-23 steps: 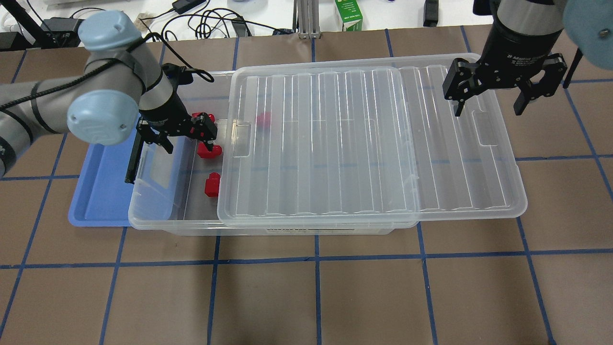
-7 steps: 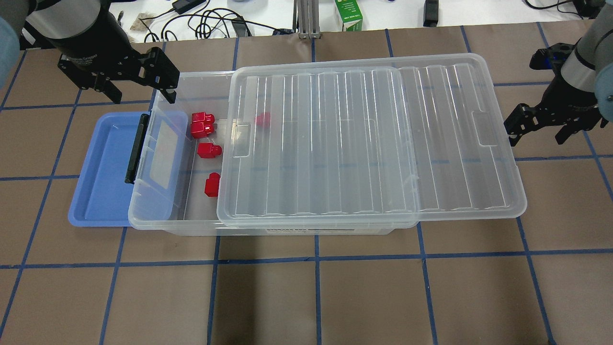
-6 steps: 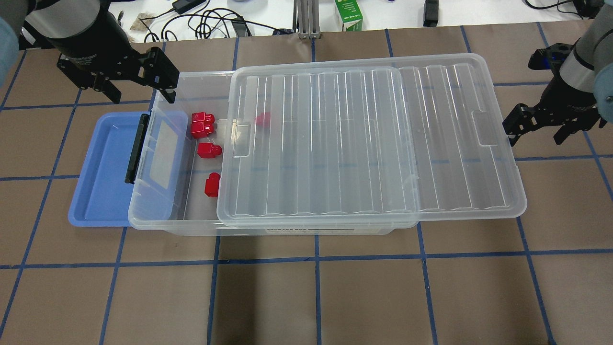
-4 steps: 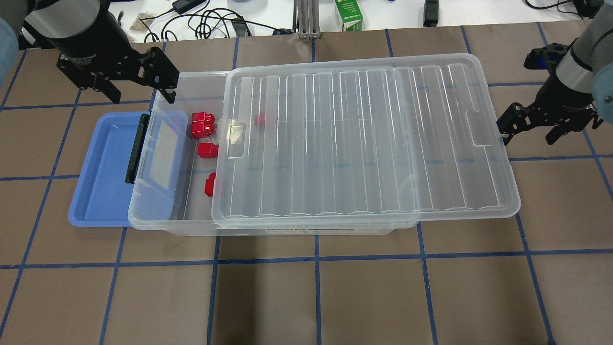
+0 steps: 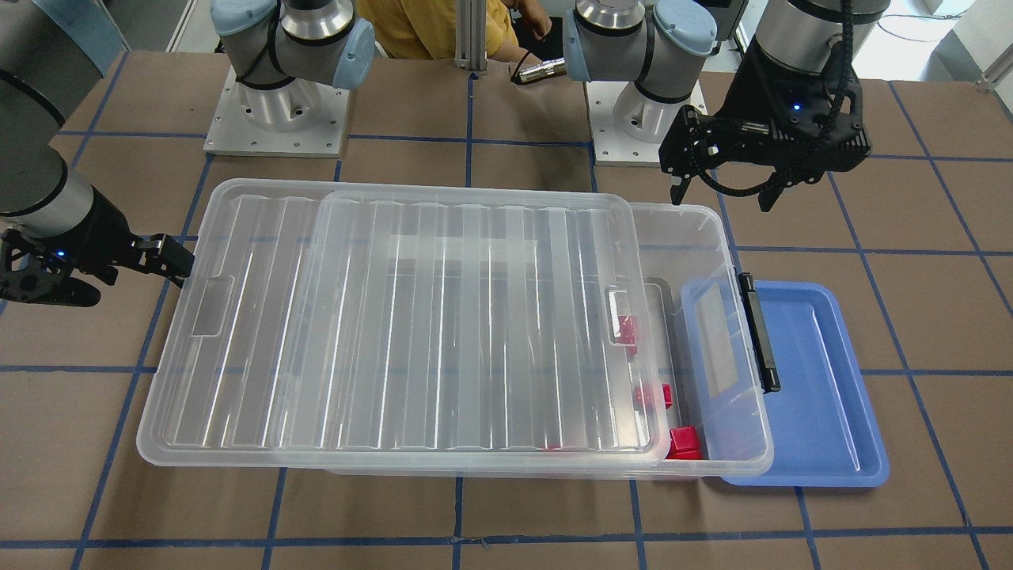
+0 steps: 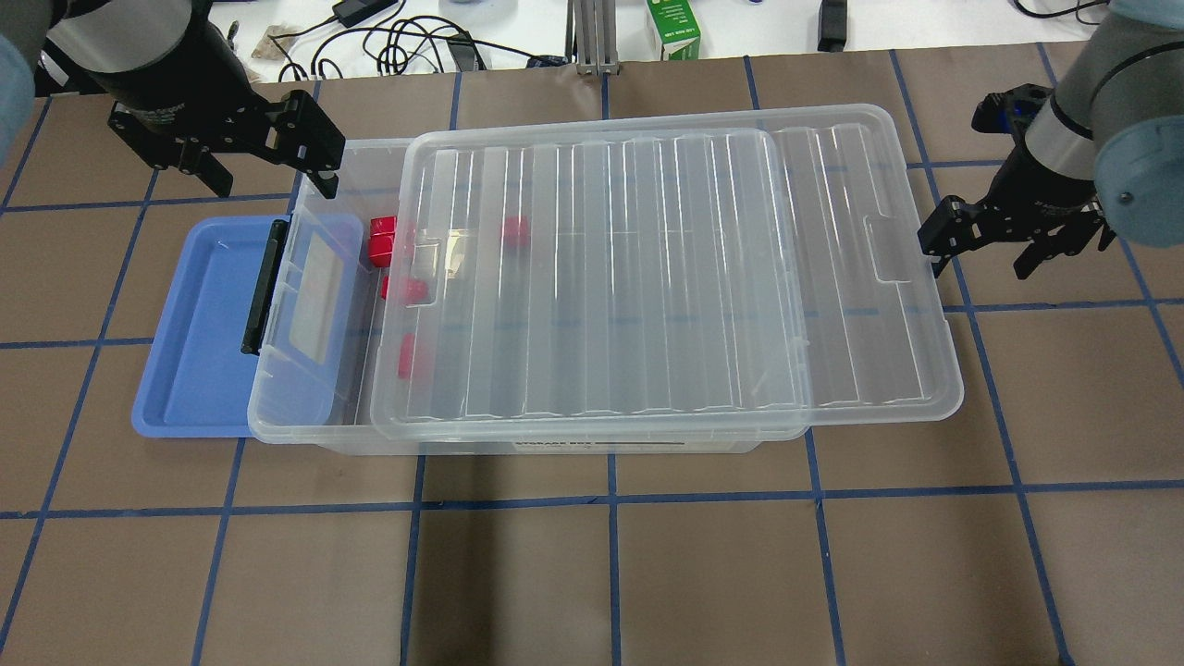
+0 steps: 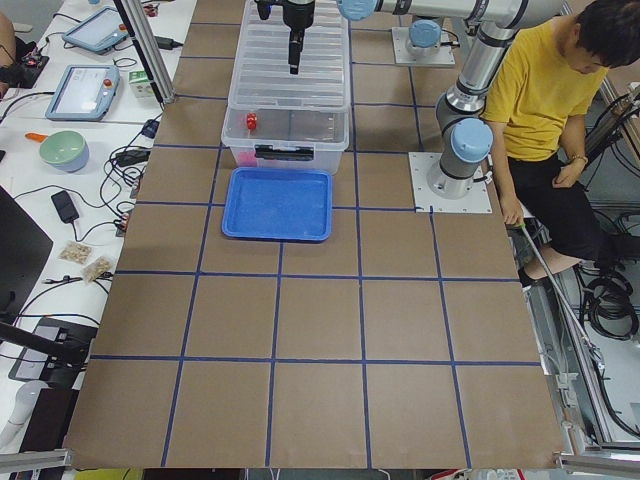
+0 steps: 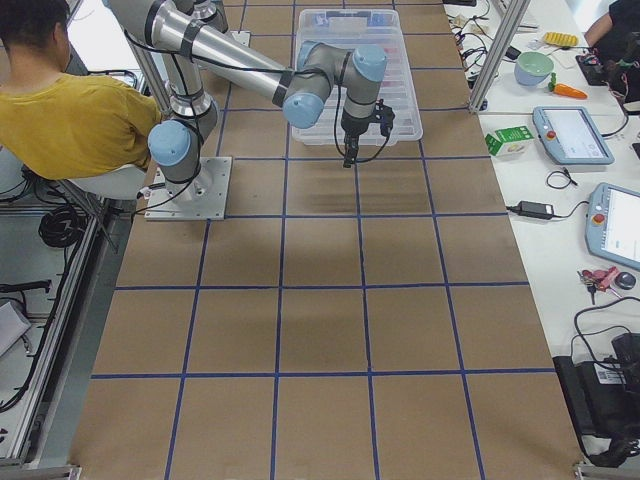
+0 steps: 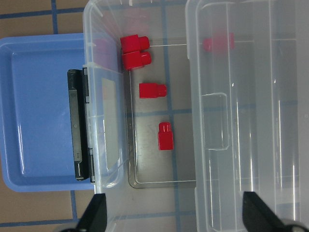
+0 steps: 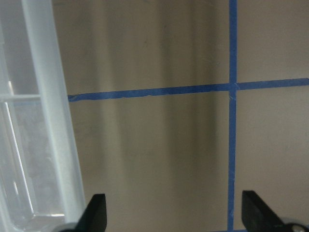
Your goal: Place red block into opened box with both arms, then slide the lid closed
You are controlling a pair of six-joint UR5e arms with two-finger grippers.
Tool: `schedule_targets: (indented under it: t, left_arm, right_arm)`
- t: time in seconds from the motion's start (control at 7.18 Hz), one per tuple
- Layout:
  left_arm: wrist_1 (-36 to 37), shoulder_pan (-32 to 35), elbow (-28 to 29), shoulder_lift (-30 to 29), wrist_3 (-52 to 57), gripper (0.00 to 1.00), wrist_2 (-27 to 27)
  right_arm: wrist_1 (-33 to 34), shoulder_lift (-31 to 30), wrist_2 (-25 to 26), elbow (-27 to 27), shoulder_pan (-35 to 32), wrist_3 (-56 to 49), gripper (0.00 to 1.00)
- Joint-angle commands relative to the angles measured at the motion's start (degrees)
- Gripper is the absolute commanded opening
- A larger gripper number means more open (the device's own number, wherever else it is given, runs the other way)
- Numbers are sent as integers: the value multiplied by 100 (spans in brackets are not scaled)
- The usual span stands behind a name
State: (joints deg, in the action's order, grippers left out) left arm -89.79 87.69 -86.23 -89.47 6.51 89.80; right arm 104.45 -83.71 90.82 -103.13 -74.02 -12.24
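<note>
Several red blocks point(image 9: 152, 90) lie on the floor of the clear box point(image 6: 314, 388) near its latch end; one shows through the lid point(image 6: 647, 277). The lid rests on the box, covers most of it and overhangs the far end. A strip by the black latch point(image 6: 264, 287) stays uncovered. My left gripper point(image 6: 273, 185) hangs open and empty above the box's back corner near the latch. My right gripper point(image 6: 980, 268) is open, low at the lid's overhanging short edge, with one finger point(image 6: 934, 248) against that rim point(image 10: 48, 121).
A shallow blue tray point(image 6: 199, 324) lies under the box's latch end. Cables and a green carton point(image 6: 672, 28) sit beyond the table's far edge. A person in a yellow shirt point(image 7: 540, 100) sits beside the robot's base. Brown gridded tabletop stretches in front of the box.
My left gripper has lifted out of the box and stays still. My right gripper swung down to the lid's end and pushed it toward the latch, partly covering the red blocks.
</note>
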Motion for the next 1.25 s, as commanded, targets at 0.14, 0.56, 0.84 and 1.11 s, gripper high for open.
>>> schedule_targets:
  t: [0.14,0.56,0.84,1.11]
  left_arm:
    - [23,3,1,0,26,100,-7]
    - [32,-6,1,0,26,100,28]
    - [32,-6,-8,-9,26,100,187]
    - [32,-6,1,0,26,100,187]
  right_arm:
    - [23,48,-3,-6,-516,537,100]
    - [23,66,-11,-6,-938,1073,100]
    - [23,66,-11,-6,-1009,1083,100]
    - [23,66,-20,-6,-1097,1092,100]
